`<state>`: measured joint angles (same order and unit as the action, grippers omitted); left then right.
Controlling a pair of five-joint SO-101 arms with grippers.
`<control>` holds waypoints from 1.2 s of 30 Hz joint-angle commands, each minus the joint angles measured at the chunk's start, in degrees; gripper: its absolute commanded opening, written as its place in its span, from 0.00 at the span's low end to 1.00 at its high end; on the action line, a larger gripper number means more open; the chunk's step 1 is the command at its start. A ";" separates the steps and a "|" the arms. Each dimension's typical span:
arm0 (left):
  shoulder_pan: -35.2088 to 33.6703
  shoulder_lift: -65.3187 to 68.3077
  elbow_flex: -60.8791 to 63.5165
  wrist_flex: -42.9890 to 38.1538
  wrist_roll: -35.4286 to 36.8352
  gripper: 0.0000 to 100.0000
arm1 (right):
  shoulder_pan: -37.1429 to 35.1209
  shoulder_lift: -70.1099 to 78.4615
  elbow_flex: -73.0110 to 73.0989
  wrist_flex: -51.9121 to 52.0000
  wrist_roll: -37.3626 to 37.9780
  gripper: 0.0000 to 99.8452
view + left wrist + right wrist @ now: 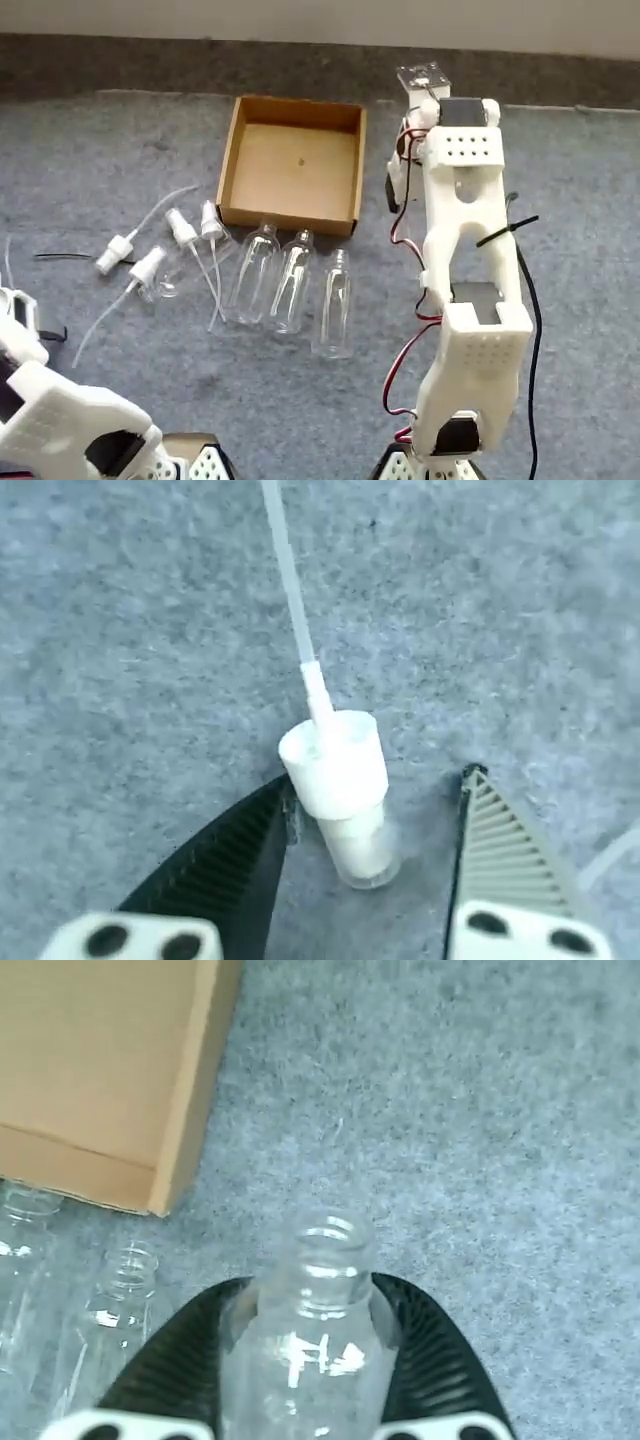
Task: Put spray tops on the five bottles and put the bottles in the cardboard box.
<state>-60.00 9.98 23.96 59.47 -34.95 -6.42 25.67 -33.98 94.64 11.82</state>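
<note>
– Bottles first: where is the one at the right end effector (310, 1282)?
– A clear bottle (315, 1345) sits between its two black fingers, which press against both shoulders. The open neck sticks out past the fingertips.
– And around it?
– Grey tabletop (480, 1110) lies beyond the neck, and a corner of the cardboard box (100, 1050) is off to one side. Two more open-necked bottles (120, 1300) lie with their necks toward the box wall.
– The left end effector (378, 776)?
– Its fingers are well apart, wider than the white spray top (335, 770) between them. The top's thin tube points away from the fingers. The dark finger touches or is just beside the collar; the pale one stands apart.
– The high view?
– Three bottles (293, 280) lie side by side just in front of the box, with loose spray tops (148, 268) beside them.
</note>
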 commanded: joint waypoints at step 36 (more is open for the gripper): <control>12.70 2.59 -19.21 -6.07 -44.66 0.27 | -0.48 -15.69 -7.08 6.29 3.87 0.01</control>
<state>-46.99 14.55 9.27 53.93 -78.81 -6.42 13.27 -38.29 99.91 15.34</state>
